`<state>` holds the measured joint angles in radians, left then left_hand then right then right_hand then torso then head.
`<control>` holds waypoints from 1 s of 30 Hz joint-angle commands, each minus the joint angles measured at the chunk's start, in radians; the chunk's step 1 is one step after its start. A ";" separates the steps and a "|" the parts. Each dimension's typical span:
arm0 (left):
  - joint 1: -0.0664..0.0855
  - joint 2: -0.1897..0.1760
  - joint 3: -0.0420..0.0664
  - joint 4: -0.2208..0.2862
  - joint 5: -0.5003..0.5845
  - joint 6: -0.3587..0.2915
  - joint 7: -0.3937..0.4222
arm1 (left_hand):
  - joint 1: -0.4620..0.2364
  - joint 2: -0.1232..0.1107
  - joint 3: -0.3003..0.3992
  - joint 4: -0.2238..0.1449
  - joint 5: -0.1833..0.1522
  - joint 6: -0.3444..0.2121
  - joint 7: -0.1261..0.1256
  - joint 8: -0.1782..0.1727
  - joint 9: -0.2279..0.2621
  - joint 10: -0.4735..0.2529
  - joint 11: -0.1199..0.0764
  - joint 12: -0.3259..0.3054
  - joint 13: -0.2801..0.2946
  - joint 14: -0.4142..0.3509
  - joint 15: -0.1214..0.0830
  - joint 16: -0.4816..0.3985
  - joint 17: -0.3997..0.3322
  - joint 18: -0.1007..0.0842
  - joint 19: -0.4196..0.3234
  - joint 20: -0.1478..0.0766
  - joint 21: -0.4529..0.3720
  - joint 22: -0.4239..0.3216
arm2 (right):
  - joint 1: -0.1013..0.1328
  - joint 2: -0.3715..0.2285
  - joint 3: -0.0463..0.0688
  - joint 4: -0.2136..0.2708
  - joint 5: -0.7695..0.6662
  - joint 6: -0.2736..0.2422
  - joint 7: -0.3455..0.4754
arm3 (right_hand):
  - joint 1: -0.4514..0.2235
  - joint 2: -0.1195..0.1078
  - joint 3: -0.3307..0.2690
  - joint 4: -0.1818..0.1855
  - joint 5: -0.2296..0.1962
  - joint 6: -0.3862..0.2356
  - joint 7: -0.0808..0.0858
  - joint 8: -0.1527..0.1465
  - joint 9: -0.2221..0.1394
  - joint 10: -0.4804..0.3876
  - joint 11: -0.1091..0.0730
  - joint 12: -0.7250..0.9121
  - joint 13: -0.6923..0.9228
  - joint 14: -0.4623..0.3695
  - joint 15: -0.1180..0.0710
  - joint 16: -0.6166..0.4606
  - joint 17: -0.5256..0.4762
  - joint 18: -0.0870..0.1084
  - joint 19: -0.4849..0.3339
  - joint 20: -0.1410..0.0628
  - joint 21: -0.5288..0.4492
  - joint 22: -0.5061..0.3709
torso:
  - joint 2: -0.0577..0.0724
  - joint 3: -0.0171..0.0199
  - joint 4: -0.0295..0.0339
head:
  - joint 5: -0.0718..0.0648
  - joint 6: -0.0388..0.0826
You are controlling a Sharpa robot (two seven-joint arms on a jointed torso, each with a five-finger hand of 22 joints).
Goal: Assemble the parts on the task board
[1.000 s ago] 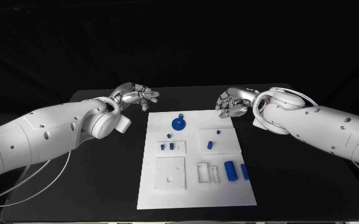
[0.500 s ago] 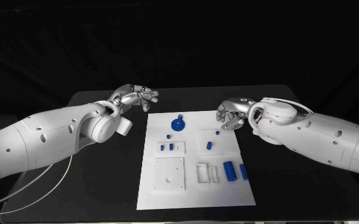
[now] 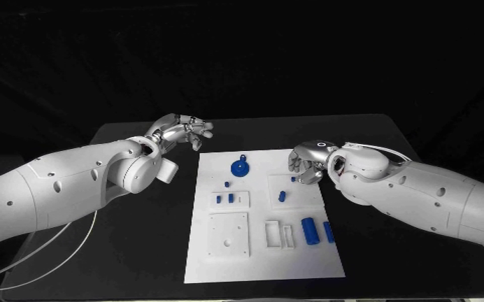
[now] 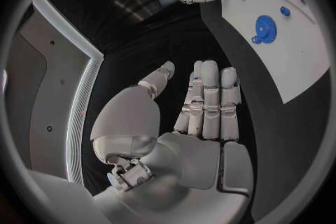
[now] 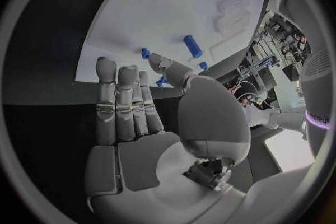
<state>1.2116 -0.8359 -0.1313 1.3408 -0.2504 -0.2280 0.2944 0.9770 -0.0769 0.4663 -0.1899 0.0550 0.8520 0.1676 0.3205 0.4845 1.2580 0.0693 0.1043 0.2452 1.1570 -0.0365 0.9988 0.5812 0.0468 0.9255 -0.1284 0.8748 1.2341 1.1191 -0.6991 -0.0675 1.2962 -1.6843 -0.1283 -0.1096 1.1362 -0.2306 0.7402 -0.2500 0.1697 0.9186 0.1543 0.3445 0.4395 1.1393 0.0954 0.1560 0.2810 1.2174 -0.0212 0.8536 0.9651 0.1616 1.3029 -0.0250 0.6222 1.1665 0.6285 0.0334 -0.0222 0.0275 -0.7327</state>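
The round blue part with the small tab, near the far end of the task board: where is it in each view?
Head view: round blue part lies on the task board at its far end, between the two hands.
Left wrist view: same part, beyond the left hand.
Right wrist view: I cannot pick it out.
Shared landmark: the white task board.
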 commanded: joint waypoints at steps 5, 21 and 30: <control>0.000 -0.002 0.001 0.002 0.010 0.003 0.012 | 0.002 0.008 -0.001 -0.005 0.003 0.000 -0.007 0.005 0.001 0.006 -0.003 0.004 0.001 0.001 -0.008 -0.006 0.002 0.056 0.006 -0.009 -0.004 0.001 | -0.007 0.017 -0.003 -0.007 -0.047 -0.021 -0.021 | 0.000 -0.013 0.018 0.006 -0.024 0.016 -0.004 -0.001 -0.003 0.023 -0.004 -0.011 -0.005 0.005 0.001 0.009 0.003 0.100 0.006 -0.003 0.010 0.009 | 0.001 0.0011 -0.0010 | 0.002 -0.003; 0.000 -0.001 0.001 0.000 0.010 0.012 0.004 | 0.001 0.008 -0.003 -0.008 0.003 -0.002 -0.006 0.005 0.000 0.004 -0.003 0.004 0.002 0.002 -0.008 -0.006 0.002 0.055 0.006 -0.010 -0.005 0.001 | -0.028 0.037 -0.011 -0.029 -0.080 -0.009 -0.036 | 0.005 -0.011 0.066 0.025 -0.066 0.047 -0.016 0.007 -0.004 0.069 -0.016 -0.016 -0.006 0.009 -0.011 0.023 0.009 0.100 0.015 -0.011 0.023 0.028 | 0.001 0.0010 -0.0007 | 0.000 -0.008; 0.000 -0.002 0.001 -0.002 0.010 0.013 0.001 | 0.001 0.008 -0.004 -0.009 0.003 -0.003 -0.006 0.005 0.000 0.004 -0.003 0.005 0.002 0.002 -0.008 -0.007 0.002 0.054 0.007 -0.010 -0.005 0.001 | -0.038 0.043 -0.015 -0.036 -0.084 -0.002 -0.035 | 0.005 -0.010 0.076 0.024 -0.065 0.061 -0.021 0.011 -0.003 0.088 -0.022 -0.014 -0.002 0.012 -0.016 0.030 0.012 0.100 0.019 -0.014 0.033 0.040 | 0.001 0.0005 -0.0012 | -0.001 -0.012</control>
<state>1.2114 -0.8369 -0.1313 1.3380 -0.2477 -0.2259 0.2909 0.9770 -0.0769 0.4636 -0.1927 0.0550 0.8521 0.1675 0.3205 0.4841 1.2579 0.0691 0.1043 0.2459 1.1569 -0.0365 0.9989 0.5821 0.0468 0.9256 -0.1278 0.8748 1.2339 1.0904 -0.6581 -0.0772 1.2628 -1.7515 -0.1475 -0.1412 1.1361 -0.2382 0.8116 -0.2249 0.1046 0.9769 0.1354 0.3511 0.4374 1.2245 0.0660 0.1462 0.2769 1.2235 -0.0325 0.8852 0.9767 0.1542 1.3225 -0.0305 0.6492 1.2053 0.6293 0.0340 -0.0231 0.0269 -0.7437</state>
